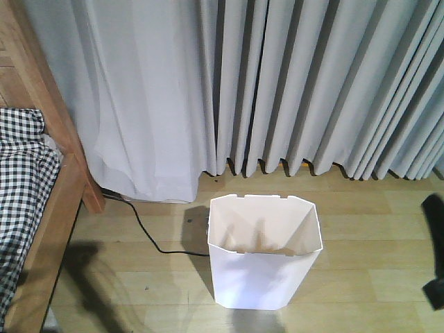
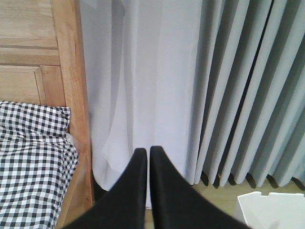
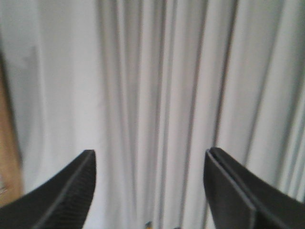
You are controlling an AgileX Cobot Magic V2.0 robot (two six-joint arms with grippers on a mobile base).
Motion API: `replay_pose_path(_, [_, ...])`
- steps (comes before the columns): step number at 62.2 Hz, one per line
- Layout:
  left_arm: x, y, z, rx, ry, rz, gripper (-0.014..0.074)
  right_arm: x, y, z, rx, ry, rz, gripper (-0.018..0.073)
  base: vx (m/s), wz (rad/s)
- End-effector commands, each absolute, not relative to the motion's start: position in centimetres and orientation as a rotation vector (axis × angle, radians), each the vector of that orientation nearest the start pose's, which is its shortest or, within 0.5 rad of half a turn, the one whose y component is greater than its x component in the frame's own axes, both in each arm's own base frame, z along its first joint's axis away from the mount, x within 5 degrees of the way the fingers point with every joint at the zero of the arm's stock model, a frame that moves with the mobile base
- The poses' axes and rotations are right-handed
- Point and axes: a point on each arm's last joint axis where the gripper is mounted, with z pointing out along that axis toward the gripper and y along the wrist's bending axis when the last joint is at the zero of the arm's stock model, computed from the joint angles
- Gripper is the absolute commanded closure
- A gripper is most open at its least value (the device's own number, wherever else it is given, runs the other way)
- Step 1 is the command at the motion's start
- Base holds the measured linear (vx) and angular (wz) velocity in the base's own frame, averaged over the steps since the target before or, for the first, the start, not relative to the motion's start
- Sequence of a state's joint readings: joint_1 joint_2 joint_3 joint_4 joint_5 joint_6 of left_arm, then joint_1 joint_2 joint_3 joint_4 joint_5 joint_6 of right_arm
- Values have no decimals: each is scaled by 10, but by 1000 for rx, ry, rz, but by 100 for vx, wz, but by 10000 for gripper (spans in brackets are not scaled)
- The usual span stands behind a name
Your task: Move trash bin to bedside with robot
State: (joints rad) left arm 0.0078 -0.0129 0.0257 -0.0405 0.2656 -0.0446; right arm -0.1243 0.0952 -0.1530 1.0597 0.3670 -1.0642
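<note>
— One bin, one bed: where does the trash bin [image 1: 263,250] stand?

— Upright on the wood floor [image 1: 368,229], mouth up, in front of the grey curtain [image 1: 312,83]. It's apart from the bed frame [image 1: 48,222], with bare floor and a black cable [image 1: 149,232] between them. Whether that counts as bedside already is a judgement call; it is near, not just beside.

— Which way does it point?

— Its long axis is vertical, tapering toward the base. The rim is wider side to side than front to back, and that broad side runs roughly parallel to the curtain.

— Is anything holding it?

— Nothing I can see. The left gripper [image 2: 144,155] has its fingers closed together on nothing, aimed at the curtain beside the headboard [image 2: 38,57]; only a corner of the bin's rim shows low in that view. The right gripper [image 3: 150,164] has its fingers spread wide, also facing the curtain, clamped on nothing.

— Why spread?

— My guess: it suits taking a wall of the bin, but the pictures fit equally an arm that has let go.
</note>
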Motion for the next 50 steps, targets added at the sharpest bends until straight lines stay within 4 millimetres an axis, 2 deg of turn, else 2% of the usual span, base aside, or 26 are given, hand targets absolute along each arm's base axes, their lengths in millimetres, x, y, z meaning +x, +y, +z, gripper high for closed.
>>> replay_pose_path(1, [55, 0, 184, -80, 1689, -71, 602, 57, 19, 250, -132, 1579, 130, 215, 0, 0])
replay_pose_path(12, [55, 0, 184, -80, 1689, -71, 602, 58, 17, 251, -117, 1567, 105, 575, 0, 0])
replay_pose_path(24, [55, 0, 184, -80, 1689, -71, 602, 58, 13, 254, -43, 1535, 116, 568, 0, 0])
replay_pose_path(50, [55, 0, 184, -80, 1689, -71, 602, 58, 14, 254, -40, 1534, 124, 568, 0, 0])
